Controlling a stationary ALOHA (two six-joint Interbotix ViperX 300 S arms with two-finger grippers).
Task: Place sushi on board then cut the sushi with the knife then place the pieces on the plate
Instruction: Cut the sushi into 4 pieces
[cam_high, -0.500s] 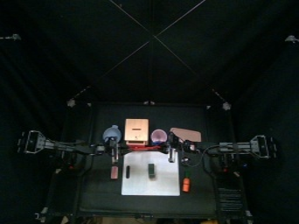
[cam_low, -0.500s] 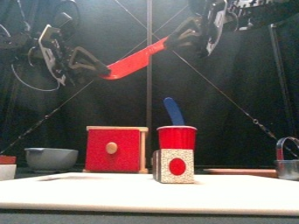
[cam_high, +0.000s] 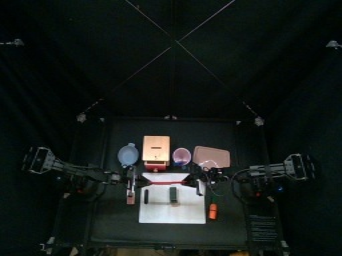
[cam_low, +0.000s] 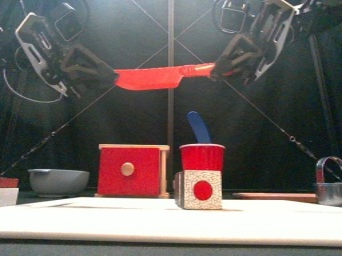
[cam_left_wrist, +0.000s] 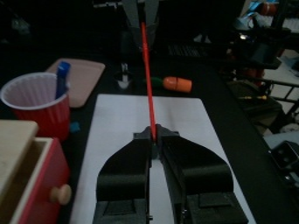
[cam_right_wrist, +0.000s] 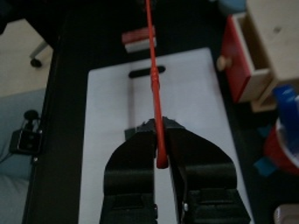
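Pinching the red toy knife (cam_low: 163, 76) level in mid-air by its two ends, left gripper (cam_low: 112, 78) and right gripper (cam_low: 218, 70) both clamped on it, above the toy sushi roll (cam_low: 201, 188) standing mid white cutting board (cam_high: 160, 212), red cup (cam_low: 203, 157) at 12 o'clock, pink tray (cam_high: 211, 154) at 2 o'clock, on black table (cam_high: 107, 225) among black curtains (cam_high: 171, 60).

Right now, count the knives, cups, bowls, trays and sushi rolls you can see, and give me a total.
Knives: 2 (red knife, blue knife)
Cups: 1 (red cup)
Bowls: 1 (blue-grey bowl)
Trays: 1 (pink tray)
Sushi: 1 (sushi roll)
Total: 6
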